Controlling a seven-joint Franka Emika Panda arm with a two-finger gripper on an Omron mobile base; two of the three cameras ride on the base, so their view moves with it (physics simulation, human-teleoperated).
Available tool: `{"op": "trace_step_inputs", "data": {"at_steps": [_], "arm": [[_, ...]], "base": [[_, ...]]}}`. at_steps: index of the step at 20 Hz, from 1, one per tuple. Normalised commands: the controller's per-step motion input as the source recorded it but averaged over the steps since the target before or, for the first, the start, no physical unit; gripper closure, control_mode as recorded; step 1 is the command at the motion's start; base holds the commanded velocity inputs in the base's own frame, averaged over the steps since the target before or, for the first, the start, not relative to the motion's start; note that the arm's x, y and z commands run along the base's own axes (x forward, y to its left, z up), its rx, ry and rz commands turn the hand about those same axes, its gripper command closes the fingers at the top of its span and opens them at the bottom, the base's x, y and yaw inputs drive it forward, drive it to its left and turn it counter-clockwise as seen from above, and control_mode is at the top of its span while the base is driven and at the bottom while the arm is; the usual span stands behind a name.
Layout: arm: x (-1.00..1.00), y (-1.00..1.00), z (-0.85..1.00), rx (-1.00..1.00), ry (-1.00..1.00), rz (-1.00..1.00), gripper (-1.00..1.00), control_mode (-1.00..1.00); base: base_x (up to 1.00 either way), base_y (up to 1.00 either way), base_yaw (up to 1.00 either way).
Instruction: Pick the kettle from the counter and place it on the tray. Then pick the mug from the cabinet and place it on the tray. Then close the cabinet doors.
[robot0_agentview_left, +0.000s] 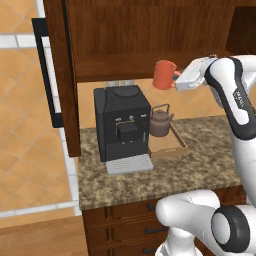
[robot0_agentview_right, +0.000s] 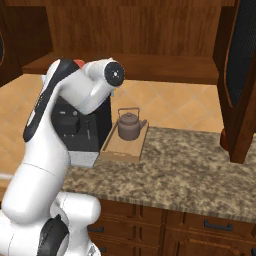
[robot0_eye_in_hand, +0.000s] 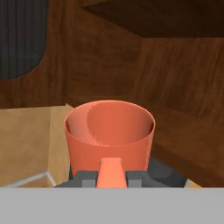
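The orange-red mug (robot0_agentview_left: 164, 74) hangs in the air at the front edge of the cabinet shelf (robot0_agentview_left: 115, 66), above the counter. My gripper (robot0_agentview_left: 176, 78) is shut on its handle side. In the hand view the mug (robot0_eye_in_hand: 109, 131) stands upright right before the gripper (robot0_eye_in_hand: 111, 176), its loop handle between the fingers. A sliver of the mug (robot0_agentview_right: 78, 63) peeks out behind my arm. The brown-grey kettle (robot0_agentview_left: 160, 121) sits on the light-wood tray (robot0_agentview_left: 175, 148) on the granite counter (robot0_agentview_left: 200, 170). From the other side, the kettle (robot0_agentview_right: 129, 125) rests in the tray (robot0_agentview_right: 120, 149).
A large black coffee machine (robot0_agentview_left: 122, 125) stands just left of the tray. Both cabinet doors are swung open: the left door (robot0_agentview_left: 62, 75) with its black bar handle, and the right door (robot0_agentview_right: 240, 80) over the counter's right part. Drawers (robot0_agentview_right: 200, 225) lie below the counter.
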Motion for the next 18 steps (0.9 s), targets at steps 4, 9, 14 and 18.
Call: {"op": "trace_step_inputs", "data": {"at_steps": [4,9,14,18], "arm": [[-0.31,-0.46,-0.73,0.0,0.08,0.03,1.0,-1.0],[-0.05,-0.43,-0.81,0.0,0.05,0.1,1.0,-1.0],[0.06,-0.38,-0.68,0.0,0.0,0.15,1.0,-1.0],[0.16,-0.52,-0.46,0.0,0.0,0.09,1.0,-1.0]], "base": [[0.0,0.0,0.0],[0.0,0.0,0.0],[0.0,0.0,0.0],[0.0,0.0,0.0]]}}
